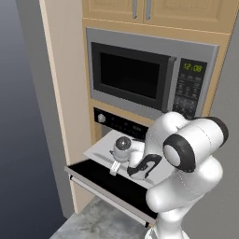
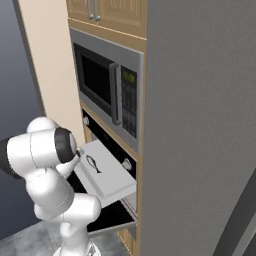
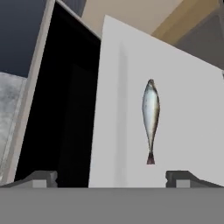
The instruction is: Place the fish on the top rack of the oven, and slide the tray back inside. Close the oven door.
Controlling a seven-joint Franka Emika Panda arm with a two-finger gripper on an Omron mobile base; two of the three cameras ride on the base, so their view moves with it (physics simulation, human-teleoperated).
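Observation:
The fish (image 3: 151,118) lies flat and free on the pale tray (image 3: 122,87), which is the top rack, slid out of the oven (image 1: 122,123) over the lowered oven door (image 3: 65,113). My gripper (image 3: 112,179) hovers just above the tray, open, its fingertips (image 3: 41,178) spread wide with nothing between them. From the right base view the fish (image 2: 93,164) rests near the middle of the tray (image 2: 110,182). In the left base view my gripper (image 1: 115,164) hangs over the tray (image 1: 100,148), above the black door (image 1: 105,182) with its silver handle on the front edge.
A microwave (image 1: 140,77) with green digits sits above the oven. Tan cabinet panels flank the oven, and a grey wall (image 2: 200,125) stands to its right. Grey floor (image 1: 93,224) lies below the open door.

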